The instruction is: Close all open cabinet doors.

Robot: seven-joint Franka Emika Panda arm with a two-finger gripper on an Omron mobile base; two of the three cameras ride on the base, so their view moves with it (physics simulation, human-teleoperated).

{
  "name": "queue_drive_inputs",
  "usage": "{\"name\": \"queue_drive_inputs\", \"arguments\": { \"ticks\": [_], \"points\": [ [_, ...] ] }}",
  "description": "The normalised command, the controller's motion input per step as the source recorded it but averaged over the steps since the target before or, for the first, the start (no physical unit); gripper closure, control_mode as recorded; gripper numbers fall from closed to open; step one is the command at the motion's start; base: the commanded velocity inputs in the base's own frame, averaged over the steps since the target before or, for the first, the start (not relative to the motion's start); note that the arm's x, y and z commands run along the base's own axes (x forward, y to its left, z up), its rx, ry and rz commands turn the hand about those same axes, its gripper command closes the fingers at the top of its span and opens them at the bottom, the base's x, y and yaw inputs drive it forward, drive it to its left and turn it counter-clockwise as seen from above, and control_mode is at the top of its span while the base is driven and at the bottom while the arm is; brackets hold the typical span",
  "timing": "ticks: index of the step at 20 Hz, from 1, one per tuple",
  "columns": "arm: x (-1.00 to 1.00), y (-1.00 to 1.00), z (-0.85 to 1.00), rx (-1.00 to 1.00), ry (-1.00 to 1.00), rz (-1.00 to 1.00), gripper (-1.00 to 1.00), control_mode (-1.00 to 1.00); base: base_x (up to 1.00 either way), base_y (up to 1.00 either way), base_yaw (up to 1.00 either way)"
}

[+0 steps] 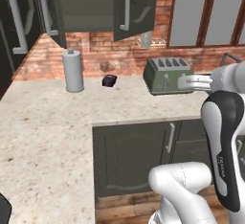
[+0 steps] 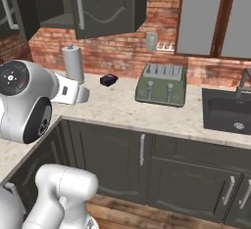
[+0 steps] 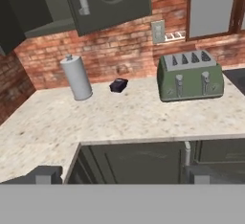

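Counter (image 1: 48,122) — roll (image 1: 73,71), box (image 1: 109,80), toaster (image 1: 167,74)

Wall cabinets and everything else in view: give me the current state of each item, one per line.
right wall-cabinet door: swung open
left wall-cabinet door: swung open, edge-on to the camera
base cabinet doors: shut
toaster: upright on the counter, slots empty
paper towel roll: standing upright
small black box: lying on the counter by the wall
gripper: open, holding nothing
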Motion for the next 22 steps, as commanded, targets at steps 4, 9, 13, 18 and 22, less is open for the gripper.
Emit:
{"name": "queue_drive_inputs", "arguments": {
  "ticks": [4, 9, 13, 18, 22],
  "points": [
    [0.0, 0.0, 0.0, 0.0, 0.0, 0.0, -1.0, 1.0, 0.2, 0.08, 0.13],
    [0.0, 0.0, 0.0, 0.0, 0.0, 0.0, -1.0, 1.0, 0.37, -0.05, 0.15],
    [0.0, 0.0, 0.0, 0.0, 0.0, 0.0, -1.0, 1.0, 0.39, 0.0, 0.1],
    [0.0, 0.0, 0.0, 0.0, 0.0, 0.0, -1.0, 1.0, 0.38, 0.01, 0.0],
    [0.0, 0.0, 0.0, 0.0, 0.0, 0.0, -1.0, 1.0, 0.26, 0.04, 0.0]
  ]
}}
